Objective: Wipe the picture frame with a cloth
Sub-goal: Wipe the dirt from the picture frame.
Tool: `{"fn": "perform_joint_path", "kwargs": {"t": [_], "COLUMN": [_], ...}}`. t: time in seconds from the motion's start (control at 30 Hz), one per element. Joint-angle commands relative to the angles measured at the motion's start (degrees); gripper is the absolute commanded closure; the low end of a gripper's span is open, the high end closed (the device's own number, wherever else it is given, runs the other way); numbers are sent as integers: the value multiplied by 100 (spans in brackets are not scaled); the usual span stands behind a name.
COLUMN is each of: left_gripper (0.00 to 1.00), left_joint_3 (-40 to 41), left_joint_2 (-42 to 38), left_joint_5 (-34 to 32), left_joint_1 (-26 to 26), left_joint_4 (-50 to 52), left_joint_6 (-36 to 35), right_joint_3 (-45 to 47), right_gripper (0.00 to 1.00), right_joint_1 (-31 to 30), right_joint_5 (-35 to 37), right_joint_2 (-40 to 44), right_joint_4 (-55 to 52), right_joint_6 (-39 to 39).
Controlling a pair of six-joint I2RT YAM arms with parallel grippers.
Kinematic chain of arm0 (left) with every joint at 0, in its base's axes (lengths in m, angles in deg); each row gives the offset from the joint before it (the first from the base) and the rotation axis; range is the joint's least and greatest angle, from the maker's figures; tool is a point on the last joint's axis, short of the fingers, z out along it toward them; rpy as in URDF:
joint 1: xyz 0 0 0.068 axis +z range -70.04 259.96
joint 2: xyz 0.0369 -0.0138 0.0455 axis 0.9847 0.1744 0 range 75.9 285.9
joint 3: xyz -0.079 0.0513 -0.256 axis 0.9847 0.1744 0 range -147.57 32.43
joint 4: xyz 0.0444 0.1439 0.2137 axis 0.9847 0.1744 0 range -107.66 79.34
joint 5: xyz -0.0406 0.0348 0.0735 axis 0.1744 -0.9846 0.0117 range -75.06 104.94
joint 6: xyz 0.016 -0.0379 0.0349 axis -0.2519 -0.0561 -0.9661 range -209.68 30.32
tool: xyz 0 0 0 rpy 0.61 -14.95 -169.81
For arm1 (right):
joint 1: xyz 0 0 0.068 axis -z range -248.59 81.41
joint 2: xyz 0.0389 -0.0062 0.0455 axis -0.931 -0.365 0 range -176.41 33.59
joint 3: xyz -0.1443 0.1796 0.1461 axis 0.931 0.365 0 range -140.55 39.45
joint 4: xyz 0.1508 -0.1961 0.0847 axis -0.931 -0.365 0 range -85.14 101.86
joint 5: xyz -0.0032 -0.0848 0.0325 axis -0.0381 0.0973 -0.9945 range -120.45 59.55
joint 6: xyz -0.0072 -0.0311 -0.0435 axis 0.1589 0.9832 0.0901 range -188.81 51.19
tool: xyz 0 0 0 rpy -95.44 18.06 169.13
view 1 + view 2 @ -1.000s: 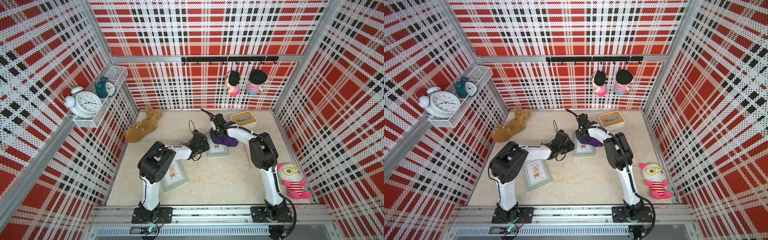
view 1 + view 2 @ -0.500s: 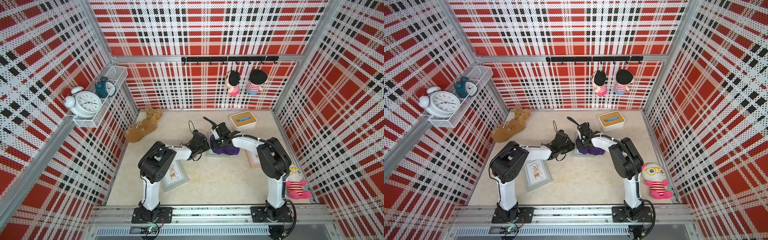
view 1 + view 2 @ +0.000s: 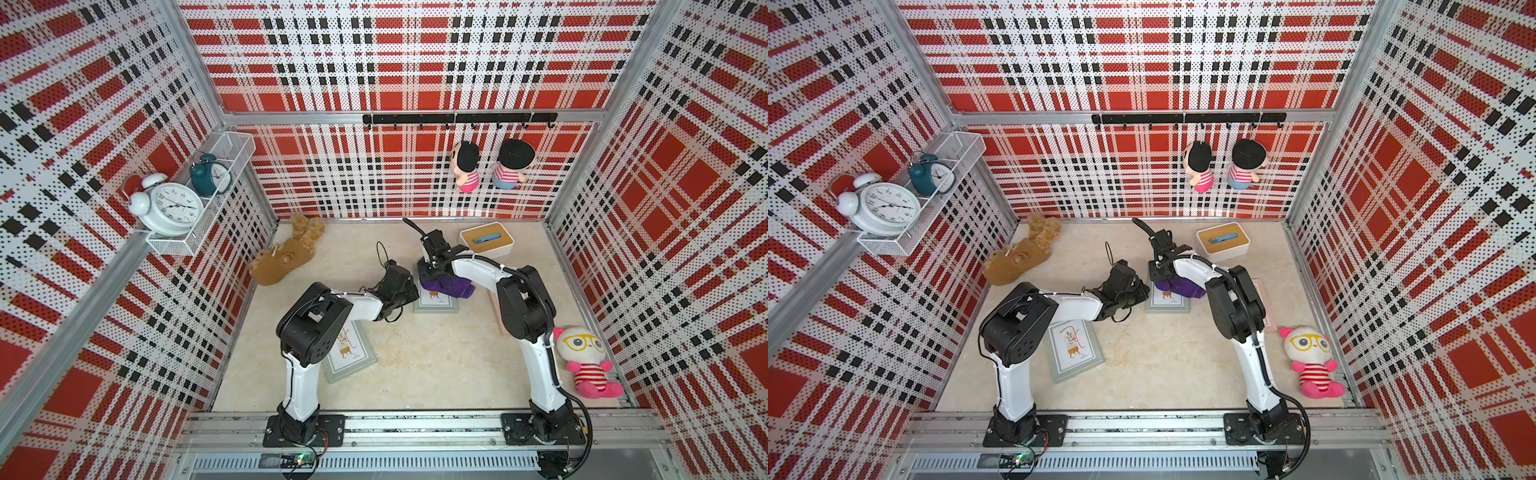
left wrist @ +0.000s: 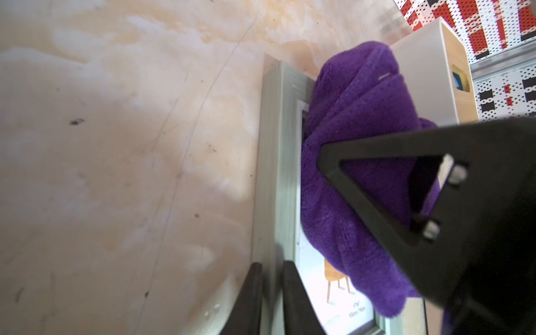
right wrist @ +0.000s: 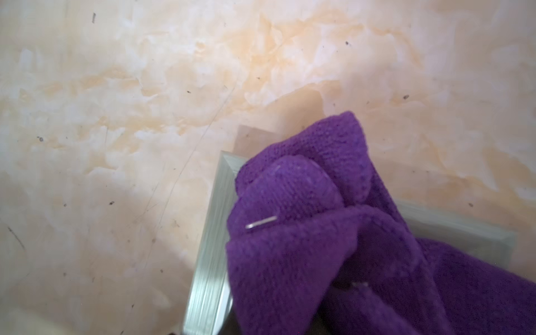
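A grey-green picture frame (image 3: 437, 306) lies flat at mid-table in both top views (image 3: 1168, 306). My left gripper (image 4: 272, 290) is shut on its side rail, one finger (image 4: 251, 298) outside and one on the picture. The purple cloth (image 3: 451, 286) is bunched over the frame's far end, with a fold hanging off toward the right. My right gripper (image 3: 432, 276) is shut on the cloth and presses it down onto the frame (image 4: 274, 174). In the right wrist view the cloth (image 5: 333, 246) hides the fingers, and only the left rail and part of the far rail of the frame (image 5: 211, 261) show.
A second picture frame (image 3: 351, 351) lies partly under the left arm. A white box with a wooden lid (image 3: 486, 242) stands just behind the cloth. A brown plush slipper (image 3: 286, 257) lies far left, a pink doll (image 3: 586, 361) near right. Plaid walls enclose the table.
The right gripper dragged the cloth toward the near end of the frame, then back to its far end; its elbow swung outward and back. The left gripper kept its hold.
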Motion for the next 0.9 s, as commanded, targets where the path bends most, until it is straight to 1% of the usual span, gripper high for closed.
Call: {"fn": "perform_joint_path", "kwargs": {"t": [0.0, 0.07, 0.1, 0.2, 0.4, 0.47, 0.5, 0.6, 0.73, 0.8, 0.87], "left_gripper": [83, 83, 83, 83, 83, 83, 83, 83, 84, 83, 83], "left_joint_3": [272, 261, 250, 255, 321, 335, 346, 352, 349, 359, 367], "left_joint_2": [369, 390, 403, 429, 374, 361, 360, 334, 307, 280, 257], "left_joint_5": [140, 122, 129, 111, 98, 105, 105, 90, 94, 93, 90], "left_joint_1": [-29, -34, -32, -28, -27, -20, -29, -29, -32, -29, -29], "left_joint_4": [972, 968, 966, 950, 928, 928, 933, 912, 911, 916, 911], "left_joint_6": [-79, -54, -62, -38, -28, -21, -6, 16, 16, 16, 0], "right_joint_3": [1122, 1654, 1781, 1669, -227, -450, -340, 650, 2021, 2323, 2276], "right_gripper": [100, 100, 100, 100, 100, 100, 100, 100, 100, 100, 100], "right_joint_1": [-299, -365, -365, -296, 60, 56, 23, -221, -507, -523, -518], "right_joint_5": [-565, -900, -909, -500, 117, -59, -173, -263, -418, -457, -219], "right_joint_2": [326, 651, 748, 772, -244, -389, -352, 99, 800, 998, 1027], "right_joint_4": [-276, -180, -160, -204, -615, -662, -585, -276, 193, 329, 446], "right_joint_6": [208, 186, 148, 169, -59, -189, -249, -366, -713, -808, -697]}}
